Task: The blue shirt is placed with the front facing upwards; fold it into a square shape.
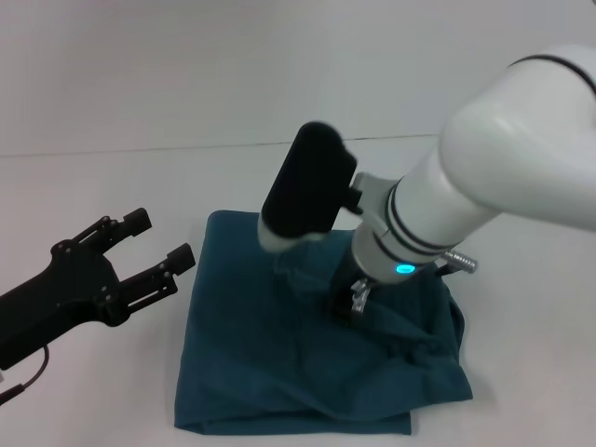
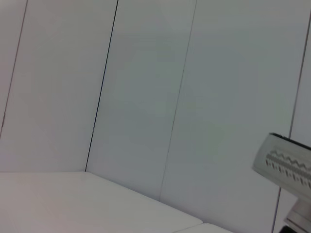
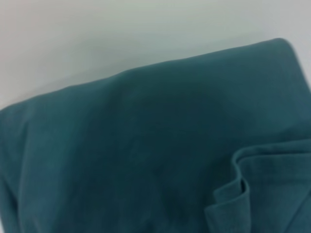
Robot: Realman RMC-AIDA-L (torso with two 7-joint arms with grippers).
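Head view shows the teal-blue cotton shirt point(image 1: 307, 363) lying on the white counter point(image 1: 112, 196), folded into a rough rectangle with plain fabric upward; its right side is rumpled, with loose folds bunched near the right edge. The white right arm reaches down over the middle of the shirt, and the right gripper point(image 1: 358, 303) sits low against the cloth, just right of centre. Its jaws are mostly hidden under the wrist, so I cannot tell whether they are spread or pinching fabric. The black left gripper point(image 1: 160, 251) hangs above the bare counter just beside the shirt's left edge, apart from the cloth, its jaws spread and holding nothing. Right wrist view is filled with teal fabric point(image 3: 146, 155), smooth across most of it, with a doubled fold at one corner.
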